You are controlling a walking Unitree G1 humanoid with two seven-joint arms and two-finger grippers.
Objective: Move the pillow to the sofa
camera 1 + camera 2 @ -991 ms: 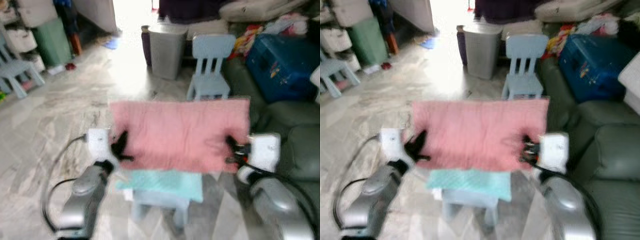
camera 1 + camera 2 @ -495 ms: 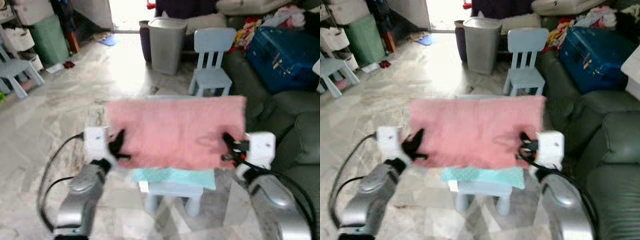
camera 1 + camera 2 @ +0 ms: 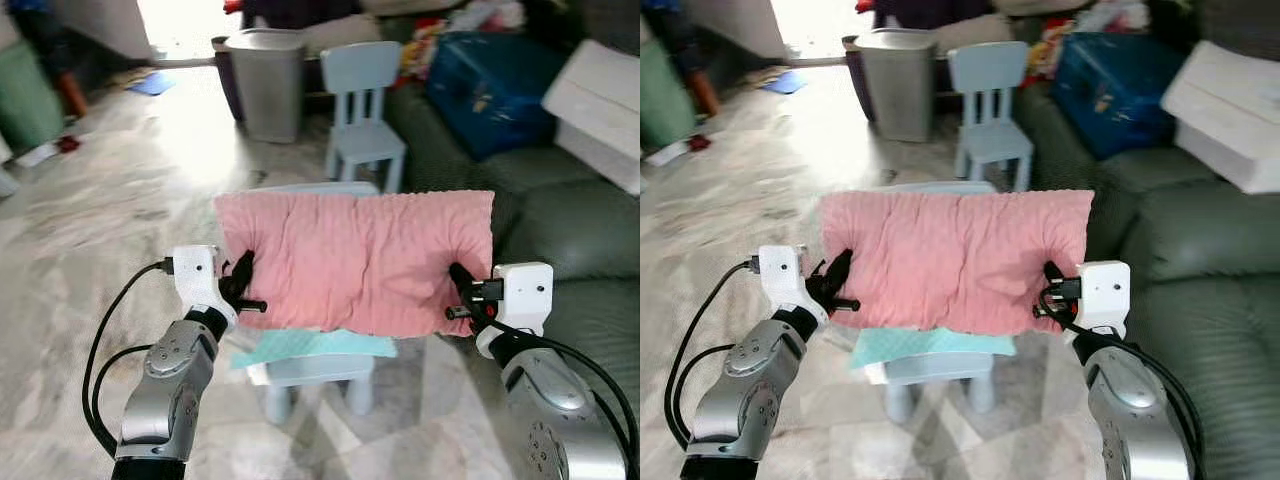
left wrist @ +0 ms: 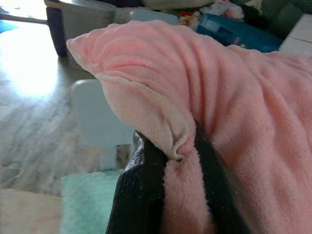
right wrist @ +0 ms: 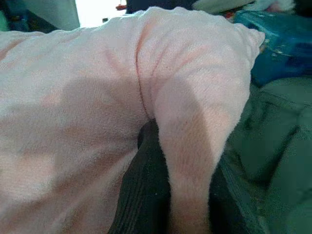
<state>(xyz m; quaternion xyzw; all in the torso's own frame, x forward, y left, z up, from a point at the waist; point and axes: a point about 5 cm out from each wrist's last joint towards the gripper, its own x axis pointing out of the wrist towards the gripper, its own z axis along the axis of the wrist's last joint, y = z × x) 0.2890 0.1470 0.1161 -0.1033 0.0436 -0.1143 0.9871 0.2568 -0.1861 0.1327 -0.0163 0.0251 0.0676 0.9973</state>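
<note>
- Pink fleece rectangular pillow (image 3: 355, 260): held in the air in front of the robot, spread flat between both arms, long edge roughly level, above a small pale-blue plastic stool (image 3: 310, 375).
- Left tool (image 3: 240, 290): black fingers clamped on the pillow's left edge, near the lower corner. Left wrist view shows fabric pinched between the two fingers (image 4: 141, 195).
- Right tool (image 3: 462, 297): fingers clamped on the pillow's right edge, near the lower corner. Right wrist view shows a fold of pink fabric squeezed between the fingers (image 5: 146, 195).
- Mint-green textured cloth (image 3: 315, 345): lies on the stool seat, partly hidden behind the pillow's lower edge.
- Dark green leather sofa (image 3: 585, 230): on the robot's right, just beside the pillow's right edge; pillow not resting on it.
- On the sofa: blue suitcase-like case (image 3: 490, 85) and white flat box (image 3: 600, 100).
- Pale-blue child's chair (image 3: 362, 115) w/ slatted back: beyond the pillow, on the marble-pattern tile floor (image 3: 110, 200).
- Grey plastic bin (image 3: 265, 80): just left of the chair.
</note>
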